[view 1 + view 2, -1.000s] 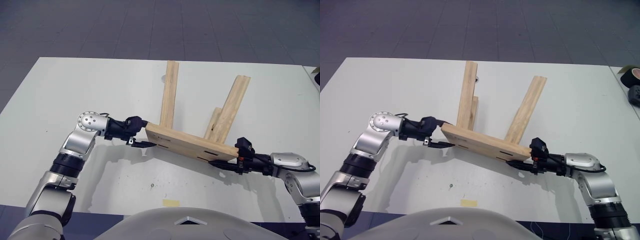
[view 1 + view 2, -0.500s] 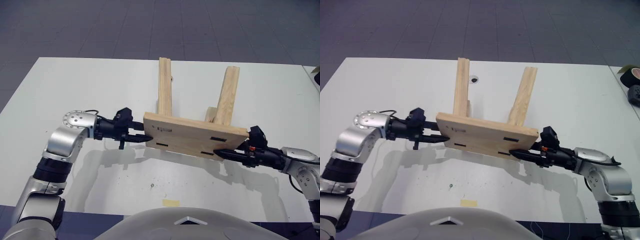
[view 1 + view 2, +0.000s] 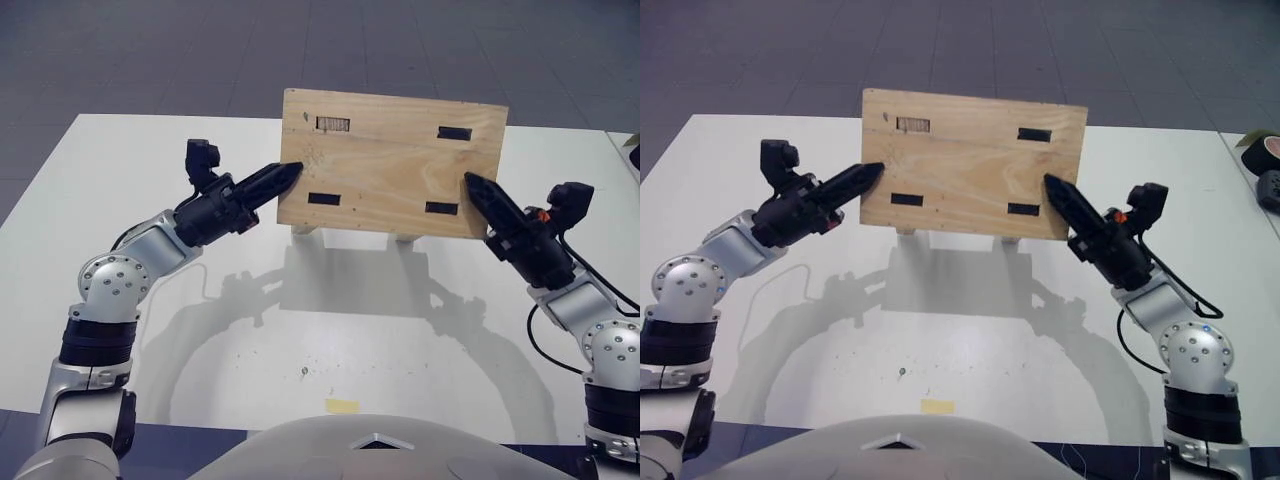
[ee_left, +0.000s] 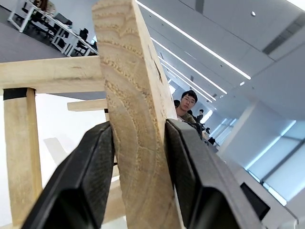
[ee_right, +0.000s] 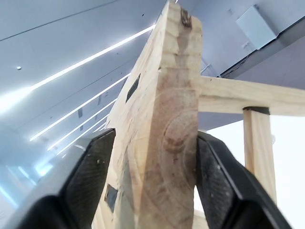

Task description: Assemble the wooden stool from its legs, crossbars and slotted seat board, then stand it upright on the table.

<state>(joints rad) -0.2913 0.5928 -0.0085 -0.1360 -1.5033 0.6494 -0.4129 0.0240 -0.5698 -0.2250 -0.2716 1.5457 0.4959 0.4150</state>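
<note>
Centre left: left gripper closed on the seat board edge. Upper centre: legs fitted beneath, possibly touching the table; assembly judged complete. Centre right: right gripper loosely straddles the opposite edge. Remaining: set-down, release.

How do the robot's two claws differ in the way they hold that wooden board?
The left gripper pinches the left edge of the board, its tip barely past that edge. The right gripper loosely straddles the right edge and reaches a little further over the face, close to the lower right slot. Only the left is shut on the board, one finger on each face.
</note>
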